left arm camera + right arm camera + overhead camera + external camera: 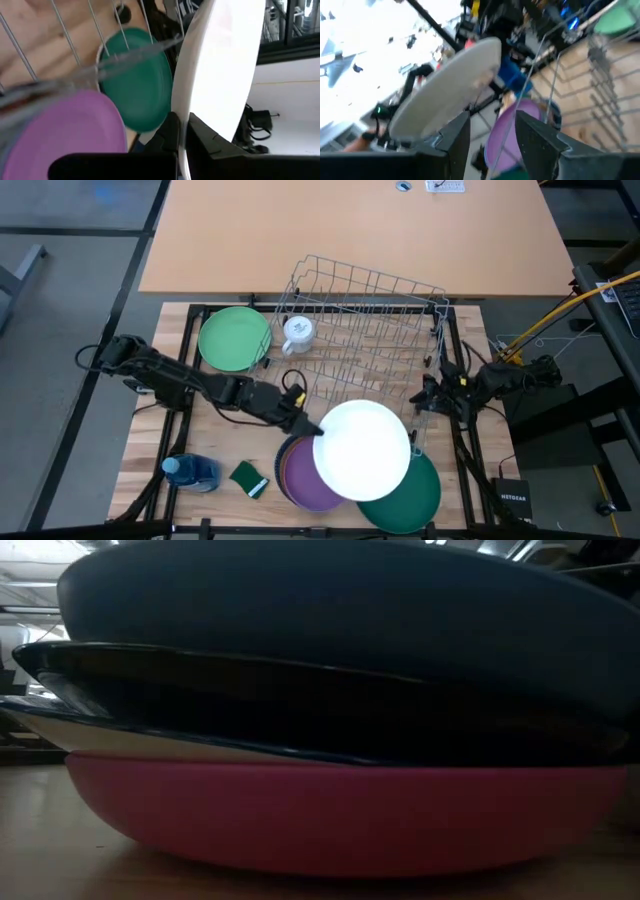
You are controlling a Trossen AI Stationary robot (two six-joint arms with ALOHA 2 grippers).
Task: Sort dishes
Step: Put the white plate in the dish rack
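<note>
Overhead and wrist views of the sorting table, with my two arms reaching in from either side. My left gripper [308, 426] is clamped tight on the left rim of the white plate [362, 450], which I hold raised above the stack at the near middle of the table; in the left wrist view the rim of this plate passes edge-on between my dark fingers [172, 135]. Beneath it lie the purple plate [303, 480], overlapping darker plates at its left edge, and the dark green plate [415, 498] to the near right. A light green plate [234, 338] lies flat at the far left, just beside the small white mug [297, 332], which stands at the left end of the wire dish rack [372, 310]. My right gripper [428, 394] hangs at the right side of the rack, near the right edge of the white plate; its jaws stand partly apart and grip nothing, as the right wrist view shows, where the gap between my fingers [456, 137] is clear. A blue bottle [192, 471] and a green sponge [248, 477] lie at the near left. The low view is filled by the stacked plates, a red one [340, 815] at the bottom.
</note>
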